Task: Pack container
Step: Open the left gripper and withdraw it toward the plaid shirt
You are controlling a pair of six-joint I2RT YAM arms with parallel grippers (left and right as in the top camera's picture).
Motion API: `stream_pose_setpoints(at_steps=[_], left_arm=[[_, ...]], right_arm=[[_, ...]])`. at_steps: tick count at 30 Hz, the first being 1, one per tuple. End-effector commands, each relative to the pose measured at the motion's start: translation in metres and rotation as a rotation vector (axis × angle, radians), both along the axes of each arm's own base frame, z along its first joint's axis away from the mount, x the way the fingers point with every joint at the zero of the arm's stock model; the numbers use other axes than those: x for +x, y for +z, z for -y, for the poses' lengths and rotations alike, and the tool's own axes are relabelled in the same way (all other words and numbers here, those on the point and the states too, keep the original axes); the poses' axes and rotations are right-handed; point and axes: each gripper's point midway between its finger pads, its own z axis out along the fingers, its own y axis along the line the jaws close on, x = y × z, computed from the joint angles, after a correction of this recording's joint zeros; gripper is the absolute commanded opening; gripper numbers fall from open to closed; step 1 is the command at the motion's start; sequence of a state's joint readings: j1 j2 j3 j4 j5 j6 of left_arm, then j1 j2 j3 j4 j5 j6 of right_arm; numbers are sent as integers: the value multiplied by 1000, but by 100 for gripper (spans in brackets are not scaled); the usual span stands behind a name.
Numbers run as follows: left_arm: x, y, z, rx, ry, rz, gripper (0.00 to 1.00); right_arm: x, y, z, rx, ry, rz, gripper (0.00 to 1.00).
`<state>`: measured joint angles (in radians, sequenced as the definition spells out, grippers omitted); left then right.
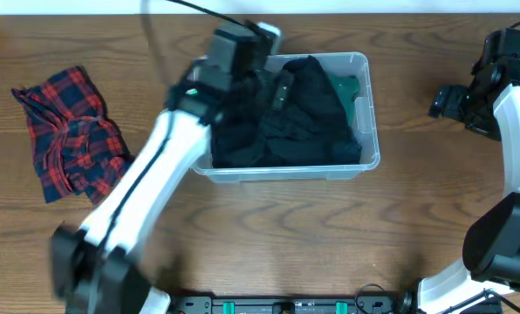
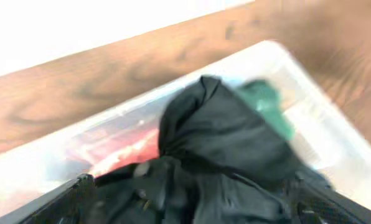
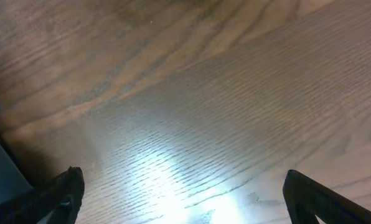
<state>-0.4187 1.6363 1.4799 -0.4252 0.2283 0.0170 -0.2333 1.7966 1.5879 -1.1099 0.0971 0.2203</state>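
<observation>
Container (image 1: 286, 172): clear plastic bin, rounded corners, rimmed edge. Pos.: upright on the wooden surface (image 1: 269, 235), approx. centre, toward the far edge. Layout, L to R:

1. Plaid garment (image 1: 68, 131): red/navy check, crumpled, lying on the surface at far L, well apart from the container.
2. L arm (image 1: 147, 183): white w/ black joints. It runs from the near-L edge diagonally up to the container's L end and is blurred in the overhead view.
3. L hand (image 1: 277, 92): over the container interior. In the wrist view its fingers (image 2: 79, 190) are spread to max., one at each lower corner of the frame. Black cloth lies below and between them, not clamped, so the hand has hold of nothing.
4. Black garments (image 1: 304, 126): bunched pile filling most of the container.
5. Red patch (image 2: 120, 146): inside the container, beside the pile. Blurred, so type cannot be told.
6. Green garment (image 1: 349, 87): at the far-R corner, partly under the black pile.
7. R hand (image 1: 445, 100): far R, well apart from the container. In the wrist view its fingers (image 3: 70, 186) are wide apart w/ only bare wood beneath, and the hand is empty.
</observation>
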Motion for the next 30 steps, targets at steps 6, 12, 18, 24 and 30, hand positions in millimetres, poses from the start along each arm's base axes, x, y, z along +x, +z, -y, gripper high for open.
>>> stream_pose_setpoints(at_steps=[6,12,18,24,30], left_arm=[[-25,46,-134,168,347,34,98],[-37,24,-252,163,716,-120,98],[-38,-14,-327,98,973,-254,98],[-39,-68,-370,74,1116,-410,98],[-47,-108,-411,26,1259,-509,98]], right_arm=[[0,-2,1,4,-13,-5,99],[0,-2,1,4,-12,-5,99],[0,-2,1,4,-12,-5,99],[0,-2,1,4,-12,-5,99],[0,-2,1,4,-12,-5,99]])
